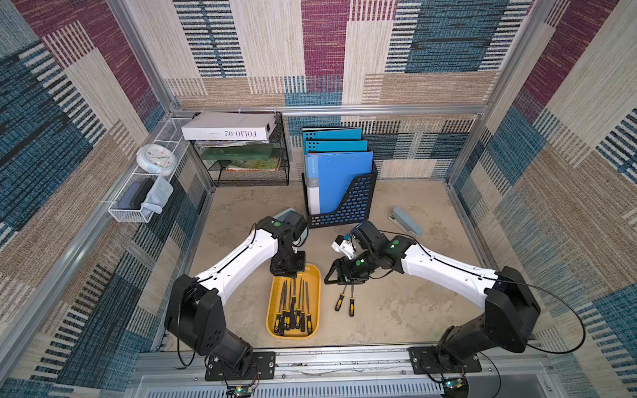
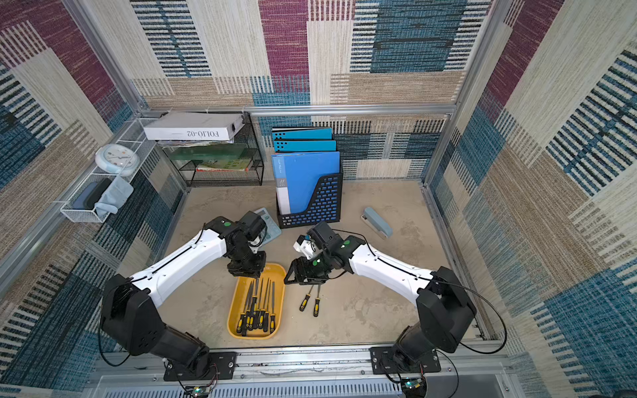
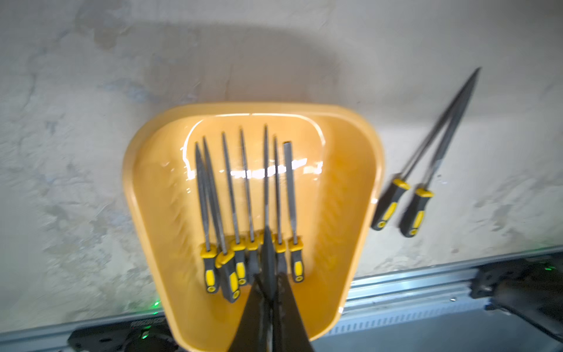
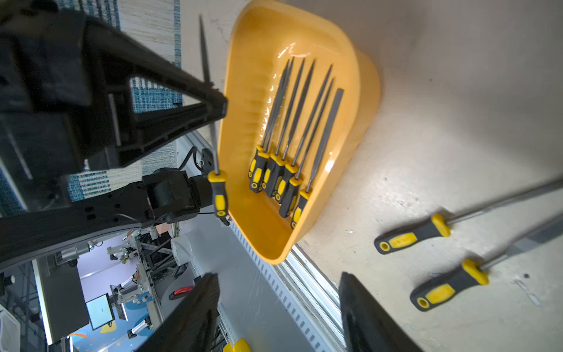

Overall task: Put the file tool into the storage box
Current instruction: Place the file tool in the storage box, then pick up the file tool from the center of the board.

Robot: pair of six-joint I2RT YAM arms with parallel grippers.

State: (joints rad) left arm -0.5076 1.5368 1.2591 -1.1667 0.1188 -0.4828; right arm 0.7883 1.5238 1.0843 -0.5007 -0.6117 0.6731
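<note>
1. The left gripper (image 4: 217, 103) is clamped on the bare steel shaft of a needle file (image 4: 220, 198). The file hangs above the storage box (image 1: 313, 286), clear of it as far as I can tell, with its yellow-and-black handle towards the front edge of the table (image 1: 396, 310).
2. The box sits near the middle of the table's front edge, between the two arms. Six or so stored files (image 3: 297, 265) lie side by side in it, handles to the front.
3. The step in hand looks like lowering the file and letting go. Keep it in line with the stored ones, so it lands flat along the box and not across a wall.
4. Bring the handle close over the floor before parting the jaws. The handle is probably the heavy end, and a high drop would likely bounce it off the other handles or over the low wall.
5. I cannot tell exactly where the file sits across the box. The left wrist view puts it over the row, the right wrist view nearer the left wall. Bare floor shows along the right wall, which seems the easier landing.
6. The right gripper (image 4: 278, 277) has its jaws apart and holds nothing. It hovers over two loose files (image 4: 411, 236) on the table, just beside the box's right wall. Hold it back until the left arm is clear.
</note>
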